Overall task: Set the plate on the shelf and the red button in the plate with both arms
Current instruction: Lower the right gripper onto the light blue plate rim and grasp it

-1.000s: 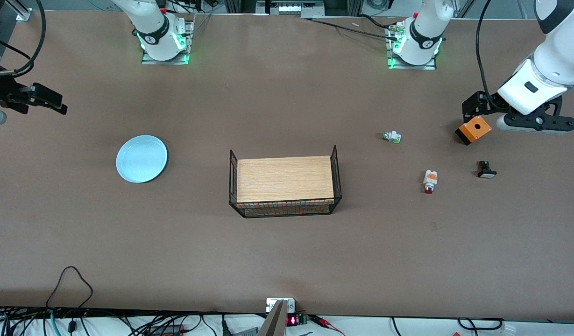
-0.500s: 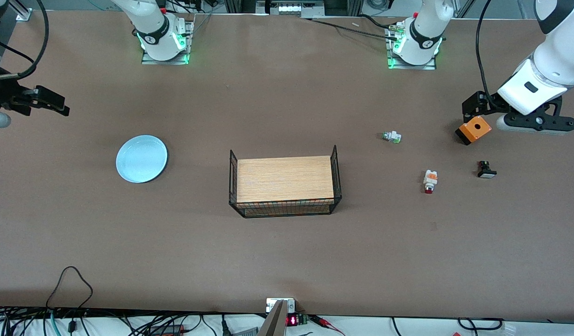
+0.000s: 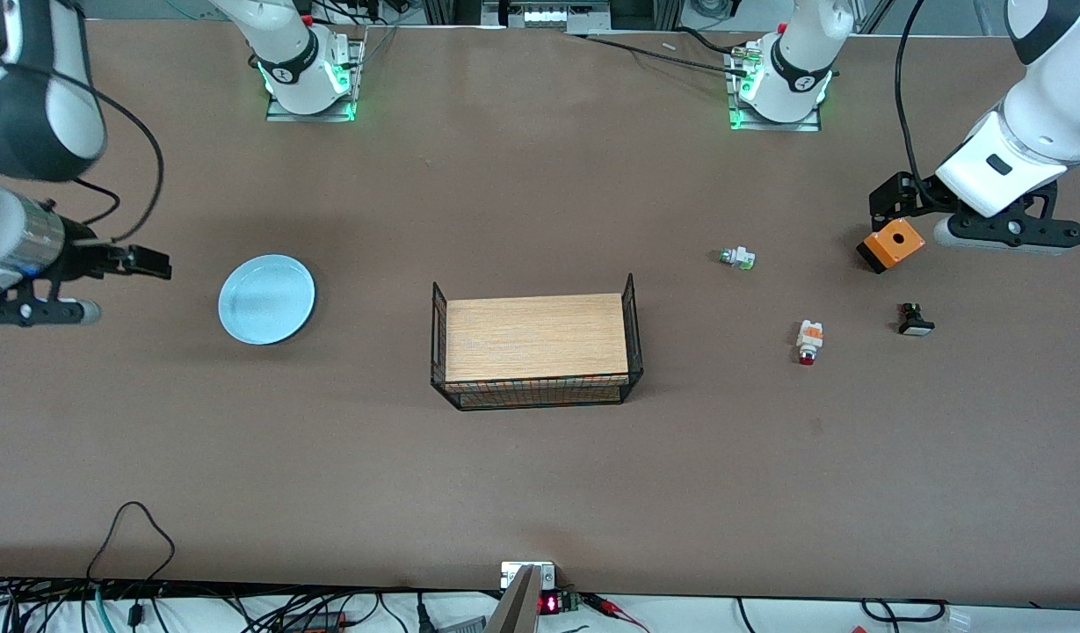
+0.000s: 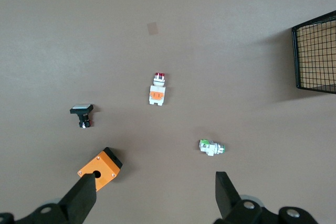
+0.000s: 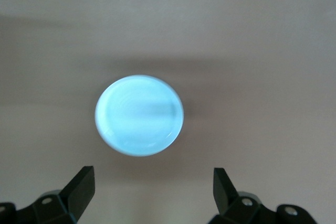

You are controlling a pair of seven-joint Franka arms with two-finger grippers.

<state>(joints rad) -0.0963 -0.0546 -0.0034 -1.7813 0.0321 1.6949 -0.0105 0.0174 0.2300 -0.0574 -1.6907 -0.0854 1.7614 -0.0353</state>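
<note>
Both tools gape empty; right tool (image 5: 149, 190) beside plate (image 3: 266, 299); left tool (image 4: 155, 192) over orange box (image 3: 892, 243); only left wrist view shows red button (image 4: 157, 89) between fingers.

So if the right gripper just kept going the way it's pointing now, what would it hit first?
Most likely the plate. The right gripper, fingers open, sits toward the right arm's end of the table and points at the plate, with only bare table between them. Its height above the table is unclear, so it might pass over the rim.

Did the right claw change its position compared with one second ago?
Yes. The right claw, open, has come down toward the table and closer to the plate, which lies in the same spot on the table.
</note>
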